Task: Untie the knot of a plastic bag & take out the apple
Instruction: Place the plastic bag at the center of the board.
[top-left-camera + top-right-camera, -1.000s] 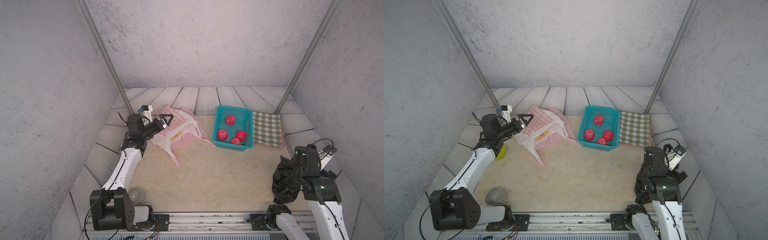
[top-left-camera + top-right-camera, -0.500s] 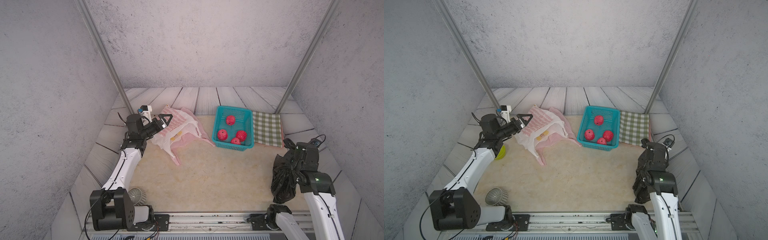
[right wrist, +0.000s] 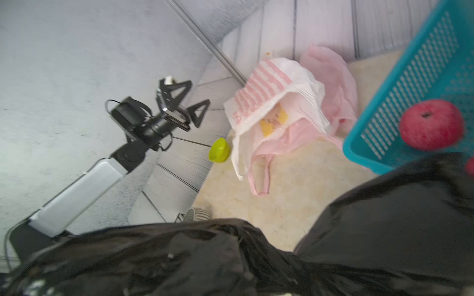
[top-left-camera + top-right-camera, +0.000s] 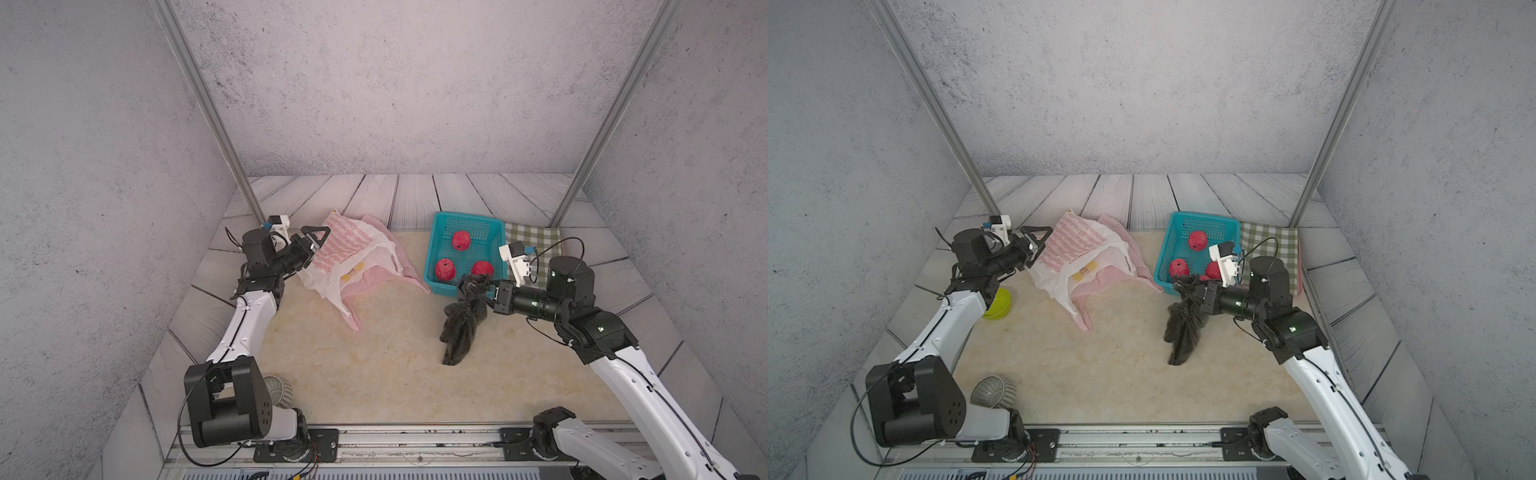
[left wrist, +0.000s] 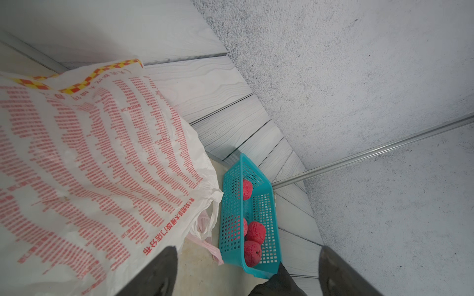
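Step in hand: the right gripper (image 4: 483, 289) is carrying the black bag (image 4: 459, 328) by its bunched top, right of centre in both top views. The bag's lower end is hanging clear of the beige mat (image 4: 374, 395).
Right pincer: it is clamping shut on the bag's neck. Black film is covering the lower part of the right wrist view, so the fingertips themselves are hidden.
Left pincer: the left gripper (image 4: 316, 237) is hanging at centre left with jaws spread wide and nothing between them, just beside the white printed bag (image 4: 349, 245).
Task's thing: no apple is showing through the black film, and I cannot tell whether one is sitting inside. The knot is probably lying in the bunch at the right gripper.
Doing it well: the bag is likely wanting to be set down mid-mat with the knot turned toward the left arm. The open jaws could then be pulling one tail while the right one is anchoring the rest.
Edges: the teal basket (image 4: 432, 253) holding red apples (image 4: 461, 240) is standing just behind the held bag, whose top is almost meeting the basket's front rim. A backward swing is risking a snag there.
Open room: the bare mat at lower centre is offering the widest free patch. The pink bag (image 4: 374, 282), green bowl (image 4: 997, 303) and grey cup (image 4: 992, 390) are crowding the left side. The checked cloth (image 4: 536, 241) is lying at the right, behind the arm.
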Motion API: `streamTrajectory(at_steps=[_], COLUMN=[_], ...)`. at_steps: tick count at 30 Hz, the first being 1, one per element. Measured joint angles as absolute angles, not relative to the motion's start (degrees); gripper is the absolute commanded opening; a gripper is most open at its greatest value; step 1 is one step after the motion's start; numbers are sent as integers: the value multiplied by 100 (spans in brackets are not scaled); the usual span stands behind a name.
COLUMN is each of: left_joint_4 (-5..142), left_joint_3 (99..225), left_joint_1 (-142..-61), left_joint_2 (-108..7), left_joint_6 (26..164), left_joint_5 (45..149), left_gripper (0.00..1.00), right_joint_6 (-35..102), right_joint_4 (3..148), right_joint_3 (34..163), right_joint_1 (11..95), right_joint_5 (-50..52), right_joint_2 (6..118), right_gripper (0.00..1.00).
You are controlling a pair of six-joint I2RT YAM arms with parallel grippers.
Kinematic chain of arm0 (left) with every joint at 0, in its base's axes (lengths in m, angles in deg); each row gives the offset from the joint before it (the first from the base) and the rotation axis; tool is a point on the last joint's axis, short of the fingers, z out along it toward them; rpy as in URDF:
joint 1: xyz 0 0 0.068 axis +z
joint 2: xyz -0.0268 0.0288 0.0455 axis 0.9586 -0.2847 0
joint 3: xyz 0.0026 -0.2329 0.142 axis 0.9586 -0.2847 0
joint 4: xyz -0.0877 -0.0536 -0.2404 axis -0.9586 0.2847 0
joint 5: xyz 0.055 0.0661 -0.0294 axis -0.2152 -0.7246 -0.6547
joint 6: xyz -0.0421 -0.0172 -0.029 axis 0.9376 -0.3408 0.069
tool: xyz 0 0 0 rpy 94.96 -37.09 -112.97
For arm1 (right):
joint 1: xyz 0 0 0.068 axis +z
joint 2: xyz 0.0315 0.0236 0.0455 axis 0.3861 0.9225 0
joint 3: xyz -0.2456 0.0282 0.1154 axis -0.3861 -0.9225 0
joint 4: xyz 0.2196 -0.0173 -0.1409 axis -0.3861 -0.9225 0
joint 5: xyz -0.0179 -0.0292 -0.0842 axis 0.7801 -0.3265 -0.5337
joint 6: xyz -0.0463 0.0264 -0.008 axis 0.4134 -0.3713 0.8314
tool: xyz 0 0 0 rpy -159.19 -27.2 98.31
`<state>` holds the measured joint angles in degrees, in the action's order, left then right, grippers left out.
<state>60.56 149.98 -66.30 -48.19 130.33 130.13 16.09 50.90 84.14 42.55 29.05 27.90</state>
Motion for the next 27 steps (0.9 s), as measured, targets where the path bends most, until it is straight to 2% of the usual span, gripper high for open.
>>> streamTrajectory(at_steps=[3,6,8,10,11,15,20,23,27], left_joint_4=[6028,6034,6041,6082,6159,6836,8008,8812,9785], left_joint_3=[14998,14998,14998,15004,15026,15398,16040,16156,15907], left_joint_1=[-6628,-6628,-6643,-6696,-6748,-7382,-8674,-9165,-9592], left_joint_2=[-4819,-4819,-4822,-4830,-4839,-4929,-4940,-4916,-4824], left_joint_6=[13031,13024,13005,12928,12858,12257,11203,10670,10255], left_joint_5=[13057,13070,13070,13065,13059,12980,12536,12211,11601], left_gripper=[87,87,87,87,87,87,88,87,86], right_joint_6=[1707,1847,1869,1806,1769,1723,1771,1790,1854], right_joint_4=[5083,4930,4965,4994,4983,4458,4102,4238,4511], right_joint_3=[8663,8386,7689,6681,6237,4961,5050,5107,4871], right_joint_1=[4257,4268,4268,4265,4261,4263,4268,4268,4272], right_joint_5=[2798,2221,1744,1421,1342,1091,914,1148,1675], right_joint_2=[2965,2996,2845,2618,2510,1623,10,-18,546], right_gripper=[6,23,33,52,56,64,69,69,69])
